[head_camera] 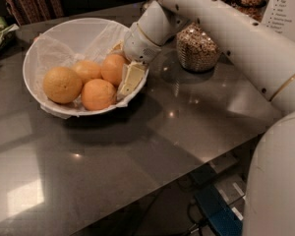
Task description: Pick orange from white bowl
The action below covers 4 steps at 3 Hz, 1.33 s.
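Printed card [287, 6] at top right, wording not legible, gripper [124, 65] at the white bowl's [34, 48] right rim, against the orange [112, 69], grip cannot be told, grain jar [195, 48] near behind the arm, dark table [137, 151] open toward its near edge.

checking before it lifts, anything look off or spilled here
Nothing spilled or damaged. The crinkled paper hangs over the bowl's near rim, slightly untidy. The gripper is in the bowl's right side, by the reddest orange.
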Tool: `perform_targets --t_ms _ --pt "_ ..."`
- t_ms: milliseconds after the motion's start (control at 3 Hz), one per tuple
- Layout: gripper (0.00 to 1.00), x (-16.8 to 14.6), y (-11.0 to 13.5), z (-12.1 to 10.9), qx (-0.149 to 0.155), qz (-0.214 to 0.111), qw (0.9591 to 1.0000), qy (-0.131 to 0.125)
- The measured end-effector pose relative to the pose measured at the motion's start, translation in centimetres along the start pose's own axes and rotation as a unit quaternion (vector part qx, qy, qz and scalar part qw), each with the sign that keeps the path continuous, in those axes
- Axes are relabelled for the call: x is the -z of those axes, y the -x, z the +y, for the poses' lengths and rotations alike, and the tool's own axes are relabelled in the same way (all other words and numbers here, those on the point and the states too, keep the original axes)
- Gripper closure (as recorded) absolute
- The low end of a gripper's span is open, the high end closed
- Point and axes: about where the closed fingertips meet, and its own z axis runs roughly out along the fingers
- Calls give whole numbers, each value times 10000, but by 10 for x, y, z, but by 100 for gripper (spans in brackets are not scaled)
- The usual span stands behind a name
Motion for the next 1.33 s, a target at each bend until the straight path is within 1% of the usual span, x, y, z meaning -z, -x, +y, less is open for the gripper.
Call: perform_targets --t_ms 1000,1333 --pt "100 5 4 -1 0 0 10000 0" --pt "100 5 4 -1 -1 -4 10000 1"
